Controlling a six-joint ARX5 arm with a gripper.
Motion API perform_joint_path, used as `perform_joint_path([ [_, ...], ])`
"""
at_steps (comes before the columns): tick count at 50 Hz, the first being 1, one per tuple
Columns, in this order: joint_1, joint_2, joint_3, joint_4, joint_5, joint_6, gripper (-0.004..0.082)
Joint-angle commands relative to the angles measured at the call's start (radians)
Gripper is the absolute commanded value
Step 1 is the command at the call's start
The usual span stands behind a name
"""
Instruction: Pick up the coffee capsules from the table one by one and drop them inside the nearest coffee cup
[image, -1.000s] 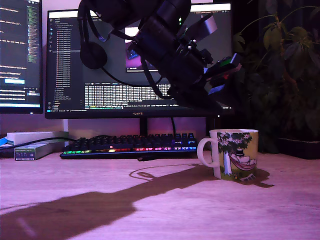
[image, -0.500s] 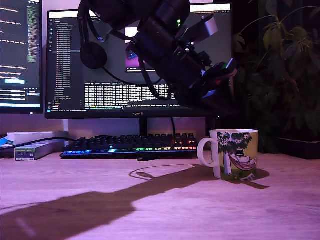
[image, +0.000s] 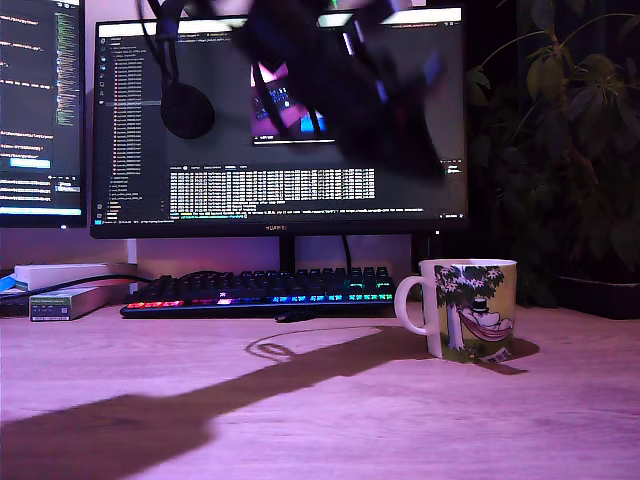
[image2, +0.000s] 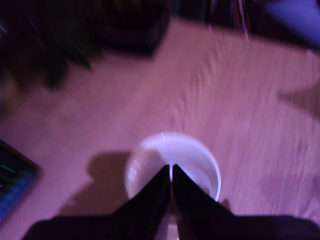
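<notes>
The black gripper (image2: 171, 172) hangs over the white ceramic cartoon-printed mug (image: 470, 308) on the wooden bench (image: 300, 420), fingers pressed together, empty. No brown capsule visible anywhere; probably already dropped inside.

A white mug (image: 467, 308) with a tree-and-hammock print stands on the wooden table (image: 330, 420), handle toward the exterior view's left. Above it the dark arm (image: 350, 80) is a motion-blurred mass before the monitor (image: 200, 130). A backlit keyboard (image: 260, 292) lies behind; a plant (image: 570, 130) stands at the right.
</notes>
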Motion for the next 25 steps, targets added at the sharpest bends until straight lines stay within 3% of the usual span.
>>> perform_joint_path([
  [1, 0.009, -0.023, -0.03, 0.003, 0.004, 0.005, -0.0019],
  [25, 0.131, -0.215, -0.324, 0.143, -0.003, -0.041, -0.0019],
])
